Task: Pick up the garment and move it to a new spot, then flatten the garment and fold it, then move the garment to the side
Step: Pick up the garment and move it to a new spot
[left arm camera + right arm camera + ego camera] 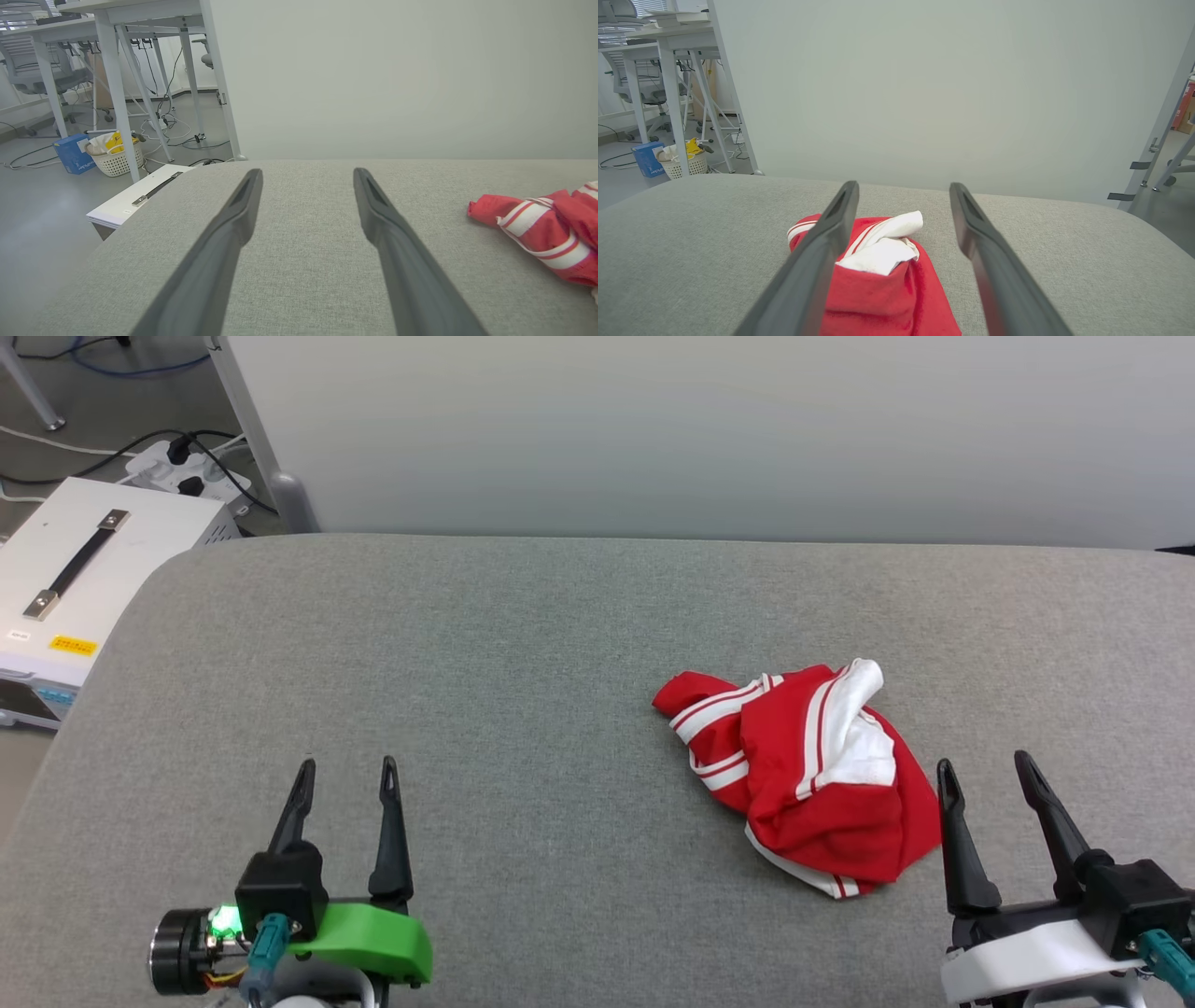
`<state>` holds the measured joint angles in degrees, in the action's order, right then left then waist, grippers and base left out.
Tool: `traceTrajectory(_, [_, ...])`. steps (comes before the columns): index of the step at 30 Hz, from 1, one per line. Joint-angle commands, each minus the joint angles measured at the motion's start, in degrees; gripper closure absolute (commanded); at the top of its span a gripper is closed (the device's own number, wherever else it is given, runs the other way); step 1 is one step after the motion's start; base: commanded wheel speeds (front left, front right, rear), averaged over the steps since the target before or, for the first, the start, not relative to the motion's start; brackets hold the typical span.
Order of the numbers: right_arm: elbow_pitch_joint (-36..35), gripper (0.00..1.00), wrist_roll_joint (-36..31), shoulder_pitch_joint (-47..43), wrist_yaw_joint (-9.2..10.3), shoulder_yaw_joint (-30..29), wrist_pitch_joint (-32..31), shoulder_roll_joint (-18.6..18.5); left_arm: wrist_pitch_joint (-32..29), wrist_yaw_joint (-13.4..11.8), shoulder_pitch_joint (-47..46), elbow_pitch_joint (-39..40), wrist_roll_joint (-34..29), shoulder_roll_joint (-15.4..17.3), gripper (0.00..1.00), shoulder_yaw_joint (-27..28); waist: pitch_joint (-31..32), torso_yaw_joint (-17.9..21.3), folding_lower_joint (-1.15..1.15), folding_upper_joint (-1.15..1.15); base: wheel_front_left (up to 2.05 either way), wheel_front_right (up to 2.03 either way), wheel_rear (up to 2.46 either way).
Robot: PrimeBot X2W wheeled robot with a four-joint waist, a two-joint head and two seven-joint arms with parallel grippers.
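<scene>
The garment (803,775), a red jersey T-shirt, lies crumpled in a loose heap on the grey fabric-covered bench (523,644), at about 4 o'clock from the bench's middle in the head view; a white sleeve (854,728) sits on top of the heap towards 1 o'clock, and red-white striped trim (714,709) runs along its 9 o'clock side.

The right gripper (984,762) hovers just beside the heap, which lies at its 10 o'clock; its two dark fingers stand wide apart with nothing between them; in the right wrist view the shirt sits low between and behind the fingers. The left gripper (347,763) is also spread wide and empty, well apart from the shirt, which lies at its 3 o'clock.

Judging by the folds, the cloth is light, soft and limp; it should sag and trail from any single hold, and it will not slip much on the woven bench cover but may drag and bunch. A pinch on a raised ridge looks best: the white sleeve's crest or the doubled red fold beside it, where the fingers can close on several layers; the flat striped hem (822,877) at 6 o'clock lies close to the bench and would be harder to get under. The lettering is hidden, so which side faces up cannot be told.
</scene>
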<state>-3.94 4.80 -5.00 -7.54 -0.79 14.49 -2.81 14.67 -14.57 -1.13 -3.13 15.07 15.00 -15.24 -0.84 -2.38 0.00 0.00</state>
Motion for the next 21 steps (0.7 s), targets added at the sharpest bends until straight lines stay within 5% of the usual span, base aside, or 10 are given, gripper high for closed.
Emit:
traceTrajectory(1, [0.4,0.00,0.1,-1.2,0.05,0.2,0.5,-0.1,0.3,1.0,1.4,0.1,-1.1,-1.0,0.00,1.0,0.3,0.0,0.00,0.00,0.00,0.00,0.00])
traceTrajectory(8, [1.8,0.00,0.7,-2.5,0.05,1.0,0.5,-0.1,0.3,5.6,4.3,-0.7,-5.1,-5.2,0.00,4.4,1.1,-0.1,0.00,0.00,0.00,0.00,0.00])
traceTrajectory(21, [3.5,0.00,1.7,-3.7,0.05,1.1,0.5,-0.1,0.3,10.0,5.3,-1.4,-9.4,-8.6,0.00,9.0,1.3,-0.2,0.00,0.00,0.00,0.00,0.00])
